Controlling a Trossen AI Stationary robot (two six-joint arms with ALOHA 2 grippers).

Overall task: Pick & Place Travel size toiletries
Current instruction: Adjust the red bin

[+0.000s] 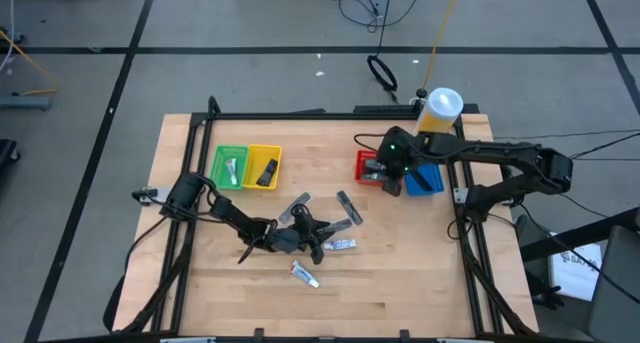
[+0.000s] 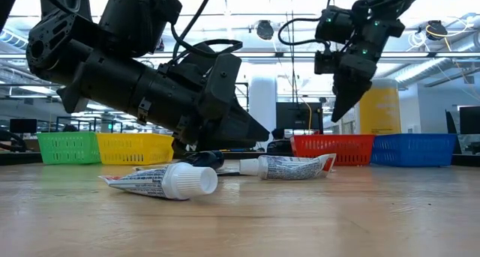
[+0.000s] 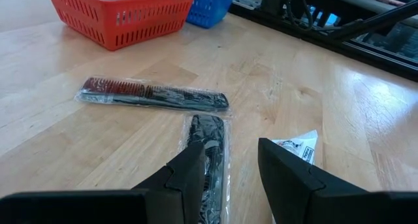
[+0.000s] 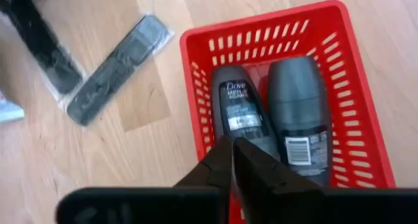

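Several toiletries lie mid-table: three long black sachets (image 3: 153,95) (image 3: 210,160) and two white tubes (image 1: 340,245) (image 1: 305,275); the tubes also show in the low view (image 2: 165,182) (image 2: 292,165). My left gripper (image 3: 228,160) is open and low at the table, its fingers standing on either side of the nearest black sachet. My right gripper (image 4: 232,160) is shut and hangs above the red basket (image 4: 196,87), where two dark grey mini bottles (image 4: 238,106) (image 4: 297,113) lie side by side. It touches nothing. My left gripper comes slanting down along the nearest black sachet's near end (image 3: 212,136), one finger (image 3: 189,168) at its edge. The sachet lies flat on the table. I cannot tell whether the fingers touch it.
A green basket (image 1: 230,166) and a yellow basket (image 1: 265,168) stand at the far left, each with an item inside. A blue basket (image 1: 425,178) sits beside the red one, with a big yellow white-capped jar (image 1: 440,108) behind. Bare wood lies toward the near edge.
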